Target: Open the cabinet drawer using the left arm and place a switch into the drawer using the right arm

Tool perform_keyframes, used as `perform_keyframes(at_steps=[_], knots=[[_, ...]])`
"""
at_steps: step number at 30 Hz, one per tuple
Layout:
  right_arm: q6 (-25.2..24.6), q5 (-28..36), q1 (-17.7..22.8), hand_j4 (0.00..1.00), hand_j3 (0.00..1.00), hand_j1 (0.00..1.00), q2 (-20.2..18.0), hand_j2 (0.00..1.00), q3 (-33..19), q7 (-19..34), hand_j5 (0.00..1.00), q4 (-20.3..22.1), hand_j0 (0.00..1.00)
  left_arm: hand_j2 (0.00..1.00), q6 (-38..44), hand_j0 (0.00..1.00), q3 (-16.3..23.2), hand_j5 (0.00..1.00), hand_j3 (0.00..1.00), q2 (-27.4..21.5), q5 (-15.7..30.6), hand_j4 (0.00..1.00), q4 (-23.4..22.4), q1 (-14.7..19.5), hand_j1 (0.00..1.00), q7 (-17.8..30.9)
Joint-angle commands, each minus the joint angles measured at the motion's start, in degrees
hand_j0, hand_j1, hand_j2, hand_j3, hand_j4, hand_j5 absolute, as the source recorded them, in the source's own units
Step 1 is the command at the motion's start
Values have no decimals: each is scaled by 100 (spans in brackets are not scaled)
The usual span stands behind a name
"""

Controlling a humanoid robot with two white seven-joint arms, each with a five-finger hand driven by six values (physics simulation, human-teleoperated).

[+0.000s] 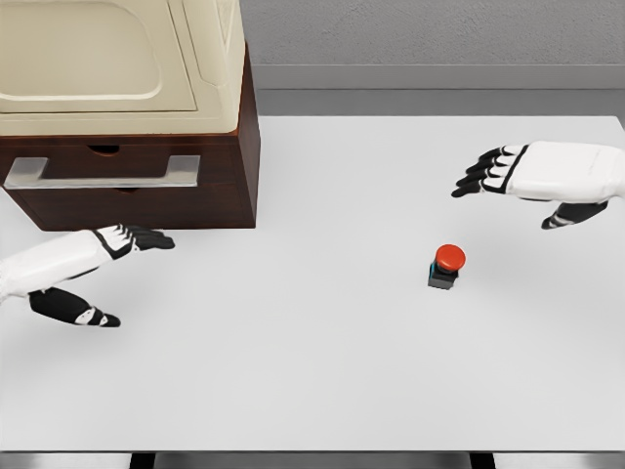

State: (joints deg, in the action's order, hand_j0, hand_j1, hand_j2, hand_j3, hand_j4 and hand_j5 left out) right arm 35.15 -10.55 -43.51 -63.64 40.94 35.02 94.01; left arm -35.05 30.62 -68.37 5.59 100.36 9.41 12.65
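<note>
On white table (322,371): unlabelled red switch (446,266), closed drawer (117,171), both hands' fingers spread, empty.

A white table (322,371) is seen filling most of the view, its surface plain and evenly lit. Its near edge is in view along the bottom of the picture, where two dark supports (143,460) are glimpsed beneath it. A cream-coloured appliance (117,59) with rounded, recessed panels is set at the upper left. Beyond the table, a grey wall (430,34) with a paler baseboard strip (430,76) is shown.
</note>
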Motion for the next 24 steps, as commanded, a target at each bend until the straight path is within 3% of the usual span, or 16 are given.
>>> perform_keyframes(at_steps=[1, 5, 8, 9, 10, 11, 13, 15, 17, 18, 19, 22, 24], knots=[[-15, 26, 0, 100, 100, 100, -8, 100, 2, -2, 100, 12, 100, 100, 5, 100, 31, 100, 100, 175, 30, 100, 72, 8, 100, 282], [-15, 26, 0, 100, 100, 100, -8, 100, 2, -2, 100, 12, 100, 100, 5, 100, 172, 100, 100, 166, 65, 100, 72, 272, 100, 300], [-15, 35, -96, 100, 100, 100, -34, 100, -218, -2, 100, -49, 100, 100, 5, 100, 752, 100, 100, 158, 838, 100, 72, 878, 100, 783], [-15, -35, -106, 100, 100, 100, -69, 100, -157, -2, 100, -58, 100, 100, 5, 100, 919, 100, 100, 140, 1250, 100, 72, 1168, 100, 1142], [-15, -351, -132, 100, 100, 100, -61, 100, -130, -2, 100, -31, 100, 100, 5, 100, 954, 100, 100, 52, 1839, 100, 72, 1414, 100, 1915], [-15, -387, -167, 100, 100, 100, -17, 100, -113, -2, 100, -31, 100, 100, 5, 100, 954, 100, 100, -62, 2279, 100, 72, 1608, 100, 2235], [-15, -378, -176, 100, 100, 100, -8, 100, -86, -2, 100, -23, 100, 100, 5, 100, 954, 100, 100, -440, 2631, 100, 72, 1784, 100, 2235], [-15, -448, -185, 100, 100, 100, 238, 100, 89, -2, 100, -14, 100, 100, 5, 100, 963, 100, 100, -827, 3141, 100, 72, 1845, 100, 2235], [-15, -466, -185, 100, 100, 100, 343, 100, 221, -2, 100, -5, 100, 100, 366, 100, 981, 100, 100, -800, 3615, 100, 45, 1986, 100, 2235], [-15, -536, -185, 100, 100, 100, 405, 100, 300, -2, 100, -5, 100, 100, 622, 100, 981, 100, 100, -765, 4151, 100, -165, 2012, 100, 2235], [-15, -563, -185, 100, 100, 100, 466, 100, 423, -2, 100, -5, 100, 100, 727, 100, 981, 100, 100, -757, 4284, 100, -297, 2012, 100, 2235], [-15, -615, -185, 100, 100, 100, 519, 100, 590, -2, 100, -5, 100, 100, 1536, 100, 954, 100, 100, -765, 3440, 100, -201, 2206, 100, 2235], [-15, -615, -185, 100, 100, 100, 581, 100, 713, -2, 100, -5, 100, 100, 1598, 100, 928, 100, 100, -800, 3326, 100, -227, 2206, 100, 2235]])
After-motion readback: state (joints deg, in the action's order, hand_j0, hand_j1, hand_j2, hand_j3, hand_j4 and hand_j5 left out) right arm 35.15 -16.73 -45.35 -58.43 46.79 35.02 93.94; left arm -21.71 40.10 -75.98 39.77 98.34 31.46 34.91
